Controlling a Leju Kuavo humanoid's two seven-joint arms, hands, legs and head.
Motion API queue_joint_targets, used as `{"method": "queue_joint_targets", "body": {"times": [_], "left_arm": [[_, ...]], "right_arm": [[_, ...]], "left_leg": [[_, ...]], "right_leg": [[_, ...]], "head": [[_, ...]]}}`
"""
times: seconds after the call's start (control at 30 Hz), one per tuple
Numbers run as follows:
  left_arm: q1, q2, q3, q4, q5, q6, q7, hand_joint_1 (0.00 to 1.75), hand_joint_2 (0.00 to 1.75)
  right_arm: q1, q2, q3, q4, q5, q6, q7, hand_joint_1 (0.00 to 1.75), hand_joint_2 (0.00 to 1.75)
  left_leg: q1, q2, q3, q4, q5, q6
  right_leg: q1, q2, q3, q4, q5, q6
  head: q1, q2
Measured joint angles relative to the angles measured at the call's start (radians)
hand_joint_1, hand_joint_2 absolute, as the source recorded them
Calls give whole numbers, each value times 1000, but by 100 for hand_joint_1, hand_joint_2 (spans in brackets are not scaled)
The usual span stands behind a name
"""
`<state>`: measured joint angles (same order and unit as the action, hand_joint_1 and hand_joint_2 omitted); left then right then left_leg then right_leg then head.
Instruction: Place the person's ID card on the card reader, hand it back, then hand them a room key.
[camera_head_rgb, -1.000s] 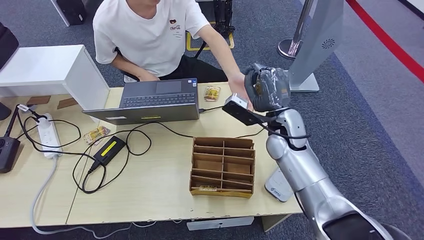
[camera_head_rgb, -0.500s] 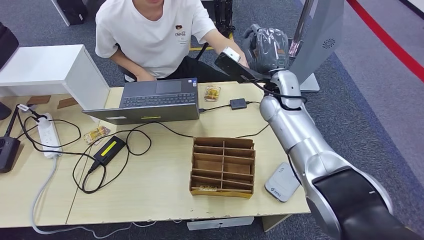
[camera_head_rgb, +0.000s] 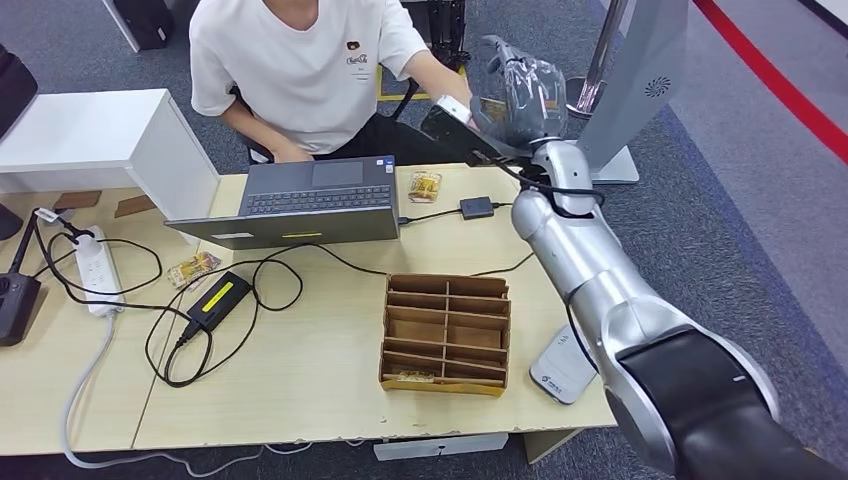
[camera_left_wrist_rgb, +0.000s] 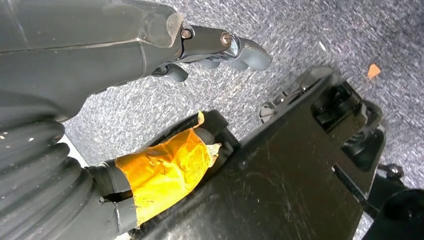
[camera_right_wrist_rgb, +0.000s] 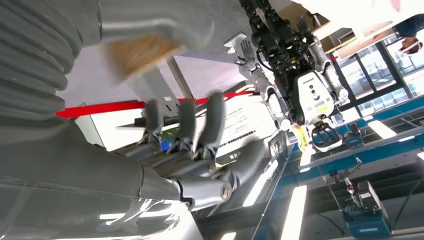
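Note:
My right hand (camera_head_rgb: 522, 88) is raised high beyond the table's far right corner, close to the person's outstretched forearm (camera_head_rgb: 432, 75). In the right wrist view this hand (camera_right_wrist_rgb: 200, 135) has its fingers spread and apart from the thumb, and I see nothing between them. No ID card is visible to me. The white card reader (camera_head_rgb: 560, 370) lies at the table's front right edge, partly behind my arm. A cardboard divider box (camera_head_rgb: 445, 332) stands beside it, with a small yellowish item (camera_head_rgb: 405, 376) in a front slot. My left hand (camera_left_wrist_rgb: 125, 55) hangs over grey carpet, holding nothing.
The person (camera_head_rgb: 300, 60) sits behind an open laptop (camera_head_rgb: 300, 200). A snack packet (camera_head_rgb: 424, 185), a black adapter (camera_head_rgb: 476, 208), cables, a power brick (camera_head_rgb: 218, 300) and a power strip (camera_head_rgb: 95, 262) lie on the table. A white cabinet (camera_head_rgb: 100, 140) stands at the left, a grey kiosk (camera_head_rgb: 640, 70) at the right.
My right arm has swung up from the table's back edge toward the person. The person's hand has lifted off the table with it. The card reader now shows more fully.

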<state>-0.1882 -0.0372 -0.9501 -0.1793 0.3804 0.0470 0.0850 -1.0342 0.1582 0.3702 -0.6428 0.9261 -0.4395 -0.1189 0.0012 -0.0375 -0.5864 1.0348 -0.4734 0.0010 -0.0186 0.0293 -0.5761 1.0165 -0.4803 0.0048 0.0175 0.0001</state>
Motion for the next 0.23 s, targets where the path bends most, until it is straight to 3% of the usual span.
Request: {"method": "queue_joint_targets", "body": {"times": [0.23], "left_arm": [[2, 1, 0, 0, 6, 0, 2, 0, 175]], "right_arm": [[1, 0, -14, 0, 1, 0, -1, 0, 175]], "left_leg": [[0, 0, 0, 0, 0, 0]], "right_leg": [[0, 0, 0, 0, 0, 0]], "head": [[0, 0]]}}
